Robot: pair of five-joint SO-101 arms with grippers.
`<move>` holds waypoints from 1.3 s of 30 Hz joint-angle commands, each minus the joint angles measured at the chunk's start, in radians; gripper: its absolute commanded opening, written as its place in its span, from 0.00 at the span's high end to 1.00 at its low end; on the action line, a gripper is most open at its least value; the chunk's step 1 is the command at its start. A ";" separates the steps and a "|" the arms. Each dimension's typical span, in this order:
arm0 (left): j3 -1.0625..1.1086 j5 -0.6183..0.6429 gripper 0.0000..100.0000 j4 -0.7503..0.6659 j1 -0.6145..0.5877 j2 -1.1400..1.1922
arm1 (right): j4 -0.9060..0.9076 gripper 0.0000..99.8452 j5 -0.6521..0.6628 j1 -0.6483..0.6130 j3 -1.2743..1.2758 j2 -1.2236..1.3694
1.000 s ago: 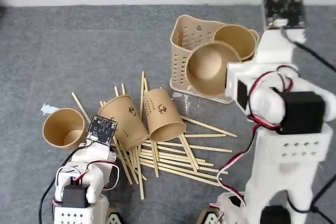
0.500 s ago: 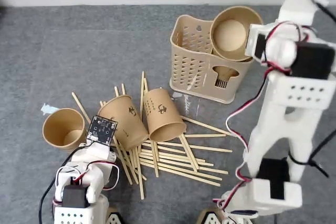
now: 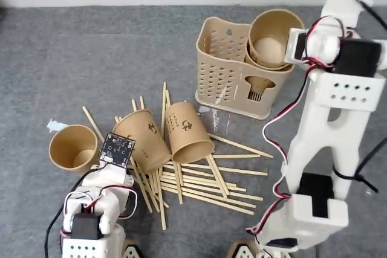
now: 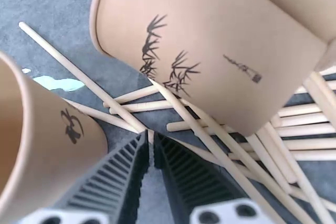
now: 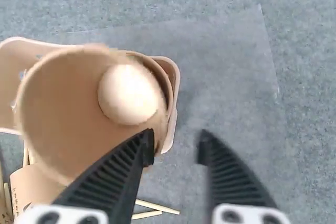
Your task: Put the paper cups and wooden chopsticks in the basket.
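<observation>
Two paper cups (image 3: 270, 37) sit nested at the right end of the beige basket (image 3: 227, 64). My right gripper (image 5: 176, 140) is open just beside the nested cup (image 5: 89, 108), one finger (image 5: 131, 166) by its rim, nothing between the fingers. Two printed cups (image 3: 148, 140) (image 3: 189, 131) lie on their sides over a scatter of wooden chopsticks (image 3: 205, 182). A third cup (image 3: 74, 147) stands at the left. My left gripper (image 4: 152, 142) is shut, low over chopsticks (image 4: 210, 140) between the standing cup (image 4: 37, 145) and a lying cup (image 4: 210, 51).
Grey carpet covers the table. A small pale scrap (image 3: 55, 125) lies just behind the standing cup. The tall right arm (image 3: 329, 125) rises at the right; the left arm (image 3: 94, 216) is low at the front left. Open carpet lies at the back left.
The right arm carried a cup from in front of the basket to its right end, where it now sits inside the other cup. The left arm has not moved.
</observation>
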 commanded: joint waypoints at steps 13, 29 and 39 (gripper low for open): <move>-0.005 -0.002 0.98 0.003 -0.005 -0.014 | 0.044 0.90 0.011 -0.140 -0.084 -0.076; -0.005 -0.002 0.98 0.003 -0.005 -0.014 | 0.039 0.91 0.158 -0.418 0.732 -0.598; -0.005 -0.002 0.98 0.003 -0.005 -0.014 | -0.119 0.90 0.382 -0.504 1.158 -0.822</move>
